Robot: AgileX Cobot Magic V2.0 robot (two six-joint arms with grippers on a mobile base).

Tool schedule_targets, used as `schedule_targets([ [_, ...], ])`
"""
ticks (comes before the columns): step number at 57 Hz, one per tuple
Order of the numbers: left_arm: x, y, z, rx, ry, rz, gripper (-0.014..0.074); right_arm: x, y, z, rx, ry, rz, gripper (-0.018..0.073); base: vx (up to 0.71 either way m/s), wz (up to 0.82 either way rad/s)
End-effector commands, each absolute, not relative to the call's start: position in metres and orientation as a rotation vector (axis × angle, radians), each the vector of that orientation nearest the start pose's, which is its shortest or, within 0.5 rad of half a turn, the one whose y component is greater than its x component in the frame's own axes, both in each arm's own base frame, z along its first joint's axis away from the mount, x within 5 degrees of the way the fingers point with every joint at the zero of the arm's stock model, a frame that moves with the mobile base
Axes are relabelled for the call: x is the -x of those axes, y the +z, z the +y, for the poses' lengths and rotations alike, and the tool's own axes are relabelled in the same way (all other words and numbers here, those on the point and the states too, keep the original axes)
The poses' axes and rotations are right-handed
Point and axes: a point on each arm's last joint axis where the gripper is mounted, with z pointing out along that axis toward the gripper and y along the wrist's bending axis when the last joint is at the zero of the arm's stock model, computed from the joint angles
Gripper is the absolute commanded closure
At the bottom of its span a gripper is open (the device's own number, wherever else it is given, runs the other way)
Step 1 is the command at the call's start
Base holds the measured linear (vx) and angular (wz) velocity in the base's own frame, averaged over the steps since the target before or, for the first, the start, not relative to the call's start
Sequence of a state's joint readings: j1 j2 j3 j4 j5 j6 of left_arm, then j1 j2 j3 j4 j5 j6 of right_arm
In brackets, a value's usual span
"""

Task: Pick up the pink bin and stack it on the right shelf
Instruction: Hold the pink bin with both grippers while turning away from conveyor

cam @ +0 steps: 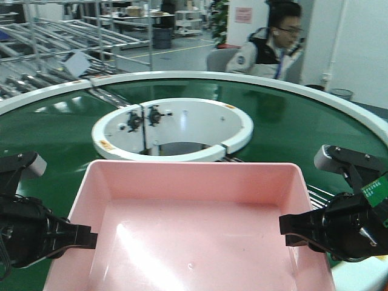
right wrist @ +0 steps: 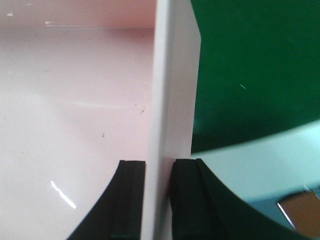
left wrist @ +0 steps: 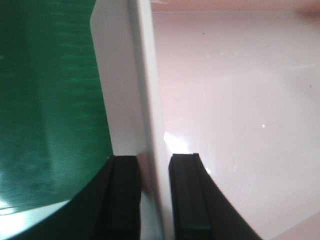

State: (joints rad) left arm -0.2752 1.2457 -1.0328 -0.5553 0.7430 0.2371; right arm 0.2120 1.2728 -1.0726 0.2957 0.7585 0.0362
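The pink bin (cam: 194, 224) is empty and fills the lower middle of the front view, over the green conveyor. My left gripper (cam: 92, 237) is shut on its left wall, and my right gripper (cam: 284, 229) is shut on its right wall. In the left wrist view the left gripper (left wrist: 154, 167) has one black finger on each side of the pink bin's rim (left wrist: 150, 100). The right gripper (right wrist: 159, 170) straddles the bin's wall (right wrist: 167, 90) in the same way in the right wrist view. The right shelf is out of view.
The green curved conveyor (cam: 291, 115) with its white outer rim runs around a white centre ring (cam: 182, 124). A seated person (cam: 273, 48) is behind it at the back right. Grey roller racks (cam: 54, 36) stand at the back left.
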Motion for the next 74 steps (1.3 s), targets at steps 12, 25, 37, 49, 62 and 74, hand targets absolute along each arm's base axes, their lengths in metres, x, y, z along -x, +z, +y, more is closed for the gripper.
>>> schedule_targets([
  [12, -0.2311, 0.3524, -0.1058, -0.277, -0.748, 2.309, 0.0604, -0.2555, 0.3578, 0.0737, 0.005, 0.510, 2.293, 0.0568, -0.20, -0.56],
  [25, -0.2311, 0.3523, -0.1058, -0.277, -0.748, 2.309, 0.0604, -0.2552, 0.3582, 0.0736, 0.005, 0.511, 2.291, 0.0568, -0.16, -0.75],
  [37, -0.2311, 0.3523, -0.1058, -0.277, -0.748, 2.309, 0.0604, -0.2552, 0.3582, 0.0736, 0.005, 0.511, 2.291, 0.0568, -0.12, -0.83],
  [49, -0.2311, 0.3523, -0.1058, -0.277, -0.748, 2.309, 0.0604, -0.2552, 0.3582, 0.0736, 0.005, 0.511, 2.291, 0.0568, -0.06, -0.78],
  [62, -0.2311, 0.3523, -0.1058, -0.277, -0.748, 2.309, 0.0604, -0.2552, 0.3582, 0.0736, 0.005, 0.511, 2.291, 0.0568, 0.03, -0.66],
  [74, -0.2312, 0.3524, -0.1058, -0.276, -0.748, 2.308, 0.0604, -0.2552, 0.3582, 0.0736, 0.005, 0.511, 2.291, 0.0568, 0.13, -0.58],
])
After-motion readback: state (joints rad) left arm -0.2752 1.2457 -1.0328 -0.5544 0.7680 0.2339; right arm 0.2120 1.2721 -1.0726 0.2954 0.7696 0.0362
